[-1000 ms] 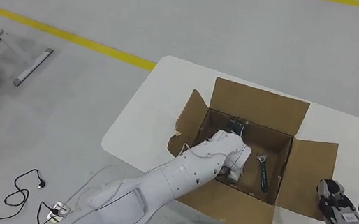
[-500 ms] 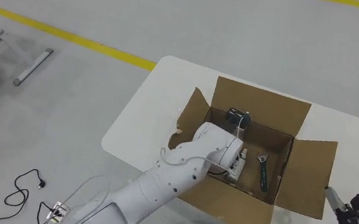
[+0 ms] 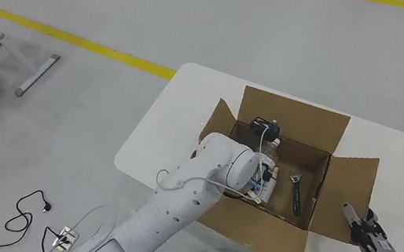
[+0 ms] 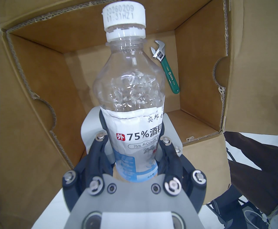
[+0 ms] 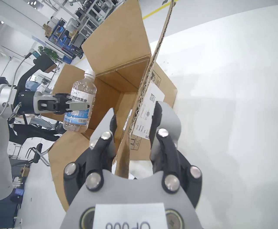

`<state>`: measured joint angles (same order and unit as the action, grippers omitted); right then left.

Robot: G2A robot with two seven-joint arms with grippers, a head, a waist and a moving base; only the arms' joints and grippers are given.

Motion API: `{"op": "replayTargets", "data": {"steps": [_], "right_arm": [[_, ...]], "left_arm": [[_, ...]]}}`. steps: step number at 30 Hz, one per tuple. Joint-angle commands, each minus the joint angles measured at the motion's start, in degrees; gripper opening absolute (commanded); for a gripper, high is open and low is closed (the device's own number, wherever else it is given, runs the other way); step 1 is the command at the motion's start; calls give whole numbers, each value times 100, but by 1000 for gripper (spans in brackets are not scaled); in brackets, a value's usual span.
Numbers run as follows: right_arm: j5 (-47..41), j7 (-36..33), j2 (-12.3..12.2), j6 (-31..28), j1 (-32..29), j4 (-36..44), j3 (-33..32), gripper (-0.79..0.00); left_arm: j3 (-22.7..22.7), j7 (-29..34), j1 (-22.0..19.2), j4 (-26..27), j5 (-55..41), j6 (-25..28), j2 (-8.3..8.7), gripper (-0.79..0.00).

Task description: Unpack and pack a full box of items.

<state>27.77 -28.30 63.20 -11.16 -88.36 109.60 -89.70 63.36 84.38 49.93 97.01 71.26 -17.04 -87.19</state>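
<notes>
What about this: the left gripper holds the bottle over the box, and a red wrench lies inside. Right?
No, the adjustable wrench has a green handle, not red; the left wrist view shows it. The left gripper does hold the plastic bottle over the cardboard box.

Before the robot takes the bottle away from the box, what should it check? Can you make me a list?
1. Grip: the left gripper is shut on the bottle at its label. Ok.
2. The cap is on the bottle. Ok.
3. Bottle clear of the box rim: it hangs over the opening, but how high is unclear. Cannot tell.
4. The wrench lies on the box floor, apart from the bottle. Ok.
5. Box steadied: the right gripper is open, straddling the flap edge without clamping it. Not ok.
</notes>
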Motion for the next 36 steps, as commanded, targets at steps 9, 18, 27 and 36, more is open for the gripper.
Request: {"op": "replayTargets", "data": {"steps": [9,18,27,36], "right_arm": [[-166,198,6,-267,66,-154,35,-785],[-580,259,-15,-543,-63,-226,-260,-785],[-573,14,-61,-629,-124,-337,-516,-785],[-499,33,-82,-747,-193,-385,-628,-785]], "left_arm": [[0,0,0,0,0,-1,0,-785],[235,-49,74,364,-228,285,43,-785],[700,362,-182,796,-887,267,157,-785],[970,362,-228,1108,-791,398,312,-785]]}}
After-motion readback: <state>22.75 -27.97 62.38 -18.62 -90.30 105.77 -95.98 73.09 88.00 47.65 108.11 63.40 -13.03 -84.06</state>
